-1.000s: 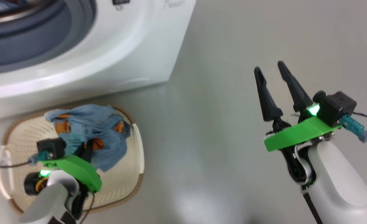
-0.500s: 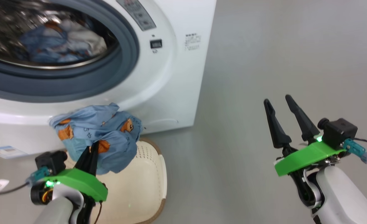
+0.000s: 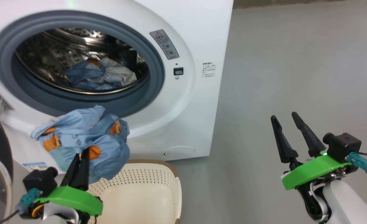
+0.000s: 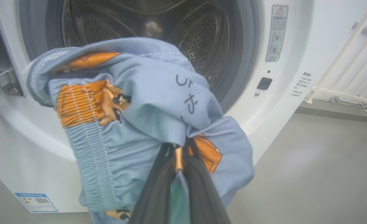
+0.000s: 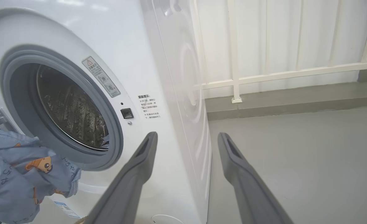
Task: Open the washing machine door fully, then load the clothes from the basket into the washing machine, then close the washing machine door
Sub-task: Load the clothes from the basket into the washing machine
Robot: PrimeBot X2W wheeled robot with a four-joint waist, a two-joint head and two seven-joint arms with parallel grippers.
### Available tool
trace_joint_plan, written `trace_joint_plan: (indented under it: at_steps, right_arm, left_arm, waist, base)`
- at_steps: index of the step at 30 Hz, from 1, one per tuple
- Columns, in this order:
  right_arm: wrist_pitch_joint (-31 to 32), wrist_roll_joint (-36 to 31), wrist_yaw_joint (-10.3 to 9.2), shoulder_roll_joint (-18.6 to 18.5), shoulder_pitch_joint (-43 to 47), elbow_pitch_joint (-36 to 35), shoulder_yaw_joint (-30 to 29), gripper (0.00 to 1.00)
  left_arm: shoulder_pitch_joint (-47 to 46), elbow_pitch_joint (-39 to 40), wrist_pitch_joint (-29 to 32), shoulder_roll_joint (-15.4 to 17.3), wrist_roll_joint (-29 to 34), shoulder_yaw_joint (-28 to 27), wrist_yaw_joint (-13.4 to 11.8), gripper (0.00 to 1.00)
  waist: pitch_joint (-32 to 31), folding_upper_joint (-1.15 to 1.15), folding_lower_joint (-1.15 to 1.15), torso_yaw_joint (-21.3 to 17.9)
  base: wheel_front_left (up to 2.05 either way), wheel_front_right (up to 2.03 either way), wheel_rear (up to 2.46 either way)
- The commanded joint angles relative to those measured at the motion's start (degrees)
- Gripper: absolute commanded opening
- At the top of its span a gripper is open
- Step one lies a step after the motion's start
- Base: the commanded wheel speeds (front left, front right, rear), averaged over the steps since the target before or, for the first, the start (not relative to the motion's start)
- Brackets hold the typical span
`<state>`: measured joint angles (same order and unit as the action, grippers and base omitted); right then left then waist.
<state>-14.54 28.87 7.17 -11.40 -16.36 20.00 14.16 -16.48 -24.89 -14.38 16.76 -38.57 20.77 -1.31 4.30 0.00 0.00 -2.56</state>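
clenching one bunch of the clothes, the left tool hangs by the basket; the drum of the washing machine lies ahead and above it. the right tool, splayed and empty, sits farther off.

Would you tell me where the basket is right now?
In the head view the basket sits lower left, before the washing machine, below the clothes in the left gripper.
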Motion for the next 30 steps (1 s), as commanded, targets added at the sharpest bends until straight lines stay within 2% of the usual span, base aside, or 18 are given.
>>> trace_joint_plan:
  at_steps: [1, 14, 23, 30]
  right_arm:
    - [-0.5, 0.6, 0.32, -0.9, 0.6, -1.2, 0.9, 1.0]
    - [-0.5, 0.7, 0.32, -1.7, 1.1, -1.4, 1.0, 1.0]
    - [-0.5, 0.4, 0.32, -1.9, 0.8, -1.4, 1.0, 1.0]
    - [-0.5, 0.2, 0.32, -2.0, -0.2, -1.8, 1.4, 1.0]
  left_arm:
    - [-0.2, 2.3, -0.6, 1.8, 1.0, -2.6, -0.7, 0.0]
    - [3.2, 9.6, -0.4, 2.9, 2.0, -3.5, -4.0, 0.0]
    - [2.7, 10.9, 0.0, 3.0, 1.7, -3.4, -4.6, 0.0]
    - [-1.9, 10.4, 1.0, 3.5, 2.4, -3.2, -4.6, 0.0]
  waist:
    - [-1.5, 0.0, 0.0, 0.8]
    - [-2.0, 0.0, 0.0, 0.8]
    - [-1.7, 0.0, 0.0, 0.5]
    - [0.9, 0.0, 0.0, -0.8]
  base:
    - [0.0, 0.0, 0.0]
    - [0.0, 0.0, 0.0]
    - [0.0, 0.0, 0.0]
    - [0.0, 0.0, 0.0]
